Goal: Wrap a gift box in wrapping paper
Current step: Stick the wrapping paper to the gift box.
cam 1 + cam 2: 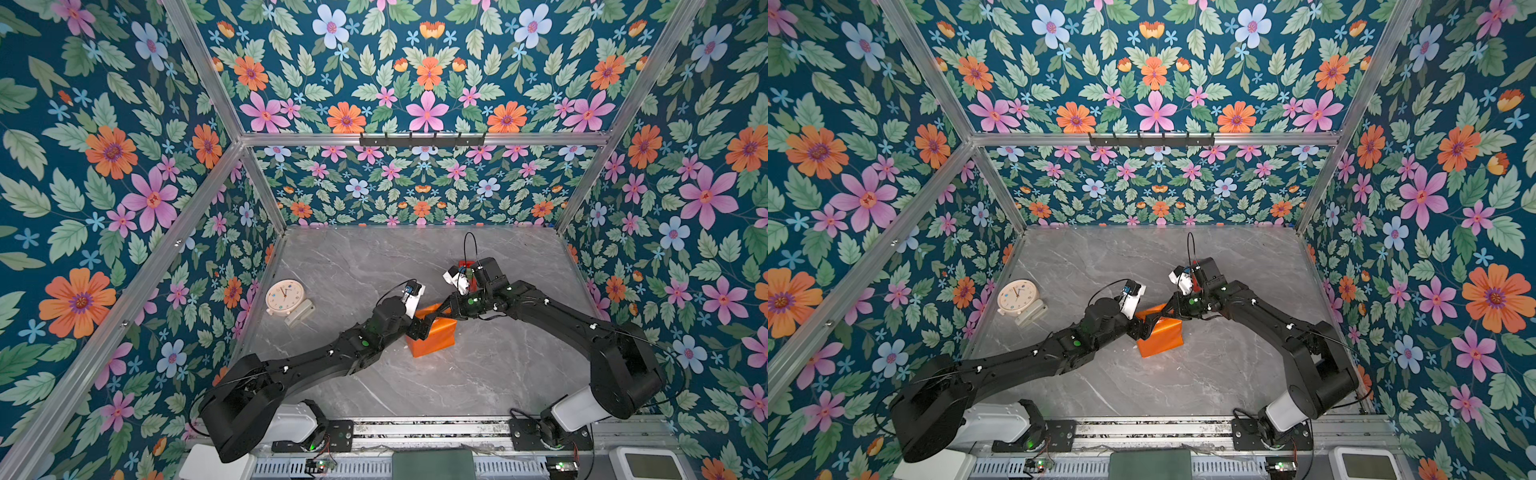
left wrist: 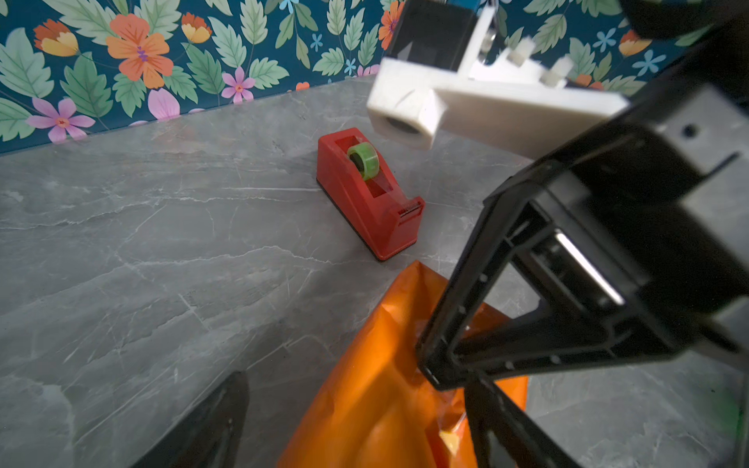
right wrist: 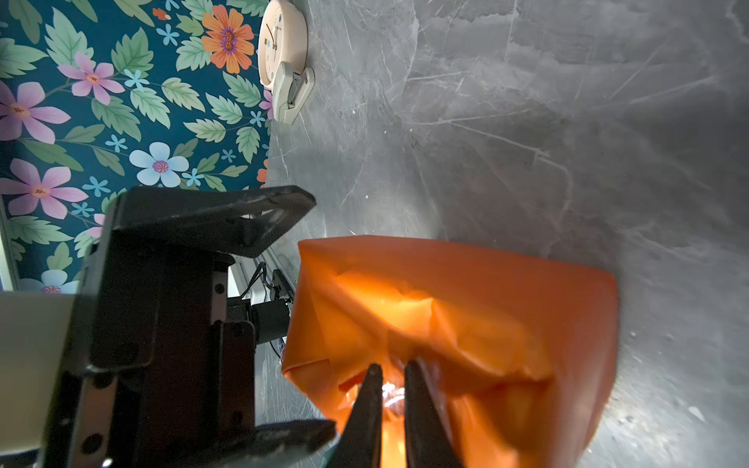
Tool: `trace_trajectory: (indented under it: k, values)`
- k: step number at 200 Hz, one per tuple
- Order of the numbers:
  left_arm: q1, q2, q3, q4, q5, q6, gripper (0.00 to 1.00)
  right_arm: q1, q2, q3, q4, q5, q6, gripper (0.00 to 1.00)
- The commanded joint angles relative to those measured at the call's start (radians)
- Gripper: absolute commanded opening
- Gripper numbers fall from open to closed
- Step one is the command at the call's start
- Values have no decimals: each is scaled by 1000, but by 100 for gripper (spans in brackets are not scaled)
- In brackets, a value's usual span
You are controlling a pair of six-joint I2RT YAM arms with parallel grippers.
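In both top views, the wrapping paper (image 1: 436,338) (image 1: 1163,338) sat lower centre on the bench (image 1: 353,266), gift box hidden inside. Left wrist: the left gripper (image 2: 352,397) straddled its end, fingers released. Right wrist: the right gripper (image 3: 391,370) clenched a fold; tension probably needed holding until creased.

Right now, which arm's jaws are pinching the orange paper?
The right gripper: its jaws are shut on the paper, while the left gripper's jaws stand wide open.
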Motion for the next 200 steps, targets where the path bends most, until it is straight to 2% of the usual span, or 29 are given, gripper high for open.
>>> trace_trajectory:
  k: [1, 70, 110, 200]
  values:
    - [1, 15, 4, -15, 35, 17, 83, -1, 4, -9, -65, 32, 37, 14]
    - [1, 48, 7, -127, 45, 49, 80, -24, -14, 4, 40, -81, 145, 14]
    - [1, 41, 24, -141, 44, 62, 81, -27, -27, 19, 32, -73, 153, 14]
    - [1, -19, 60, -35, -31, -18, 88, -39, -35, 8, -13, -40, 109, 14]
